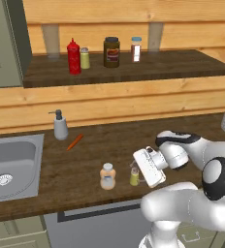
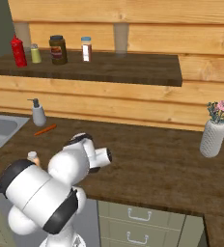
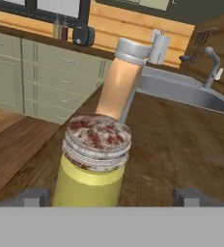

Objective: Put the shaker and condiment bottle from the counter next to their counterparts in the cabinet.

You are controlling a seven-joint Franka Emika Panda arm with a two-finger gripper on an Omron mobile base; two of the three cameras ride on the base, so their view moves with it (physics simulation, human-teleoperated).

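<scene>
No readable writing anywhere here, honestly. The jar with the white label has a blue cap, but the label is just a blur with a red patch low down, and the dark brown jar beside it shows an orange-ish band with nothing legible on it.

The shaker sits right in front of the hand camera: a smooth olive-yellow cylinder with a ribbed grey cap whose top is mottled red-brown and white. It stands upright on the counter, a dark brown wood-grain worktop, close to the front edge. Just beside it stands the condiment bottle, with a pale cap, a peach-orange upper part and a clear greyish base. From the hand camera the bottle stands straight behind the shaker.

The gripper has its two dark finger tips spread wide, one on either side of the shaker, not touching it.

Up in the cabinet, a dark shelf board with a light plank back, the glossy red squeeze bottle with its pointed cap stands touching or nearly touching the paler yellow-green shaker. A grey pump dispenser and a thin orange carrot-like thing lie near the brushed steel sink. A white textured vase holds pink flowers.
</scene>
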